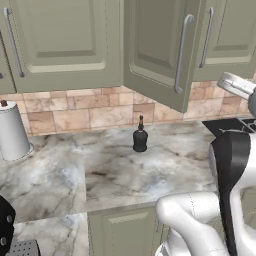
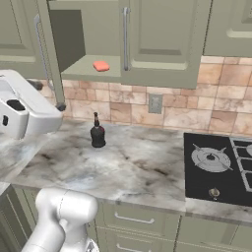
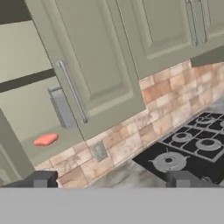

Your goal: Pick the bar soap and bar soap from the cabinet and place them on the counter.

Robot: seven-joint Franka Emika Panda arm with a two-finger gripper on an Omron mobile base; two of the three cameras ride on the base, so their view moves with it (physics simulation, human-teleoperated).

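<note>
Soap [image 2: 101, 66], the flat salmon-orange bar, lies on the cabinet's [image 2: 162, 34] inner shelf [image 2: 86, 69], toward 11 o'clock in the right base view and toward 8 o'clock in the hand view [image 3: 45, 139], with the cabinet door [image 1: 160, 50] swung open. The second, darker bar I cannot make out from these angles; it may sit deeper in the cabinet or already be set down somewhere hidden. The hand [image 3: 111, 179] is wide open and holds nothing, its two dark tips [image 3: 41, 179] spread well apart and aimed more at the tiled wall and the stove [image 2: 219, 167] than at the shelf. My judgement is that the step now is reaching in for the orange bar. To do it well, the hand should turn toward 8 o'clock in its own view until the bar sits between the tips, go in level above the shelf, clear the open door's edge and steel handle [image 1: 181, 55], and close across the bar's narrow width. The black bottle [image 2: 97, 132] stands on the tabletop [image 2: 128, 167] below the cabinet, so the set-down spot should be chosen apart from it.
</note>
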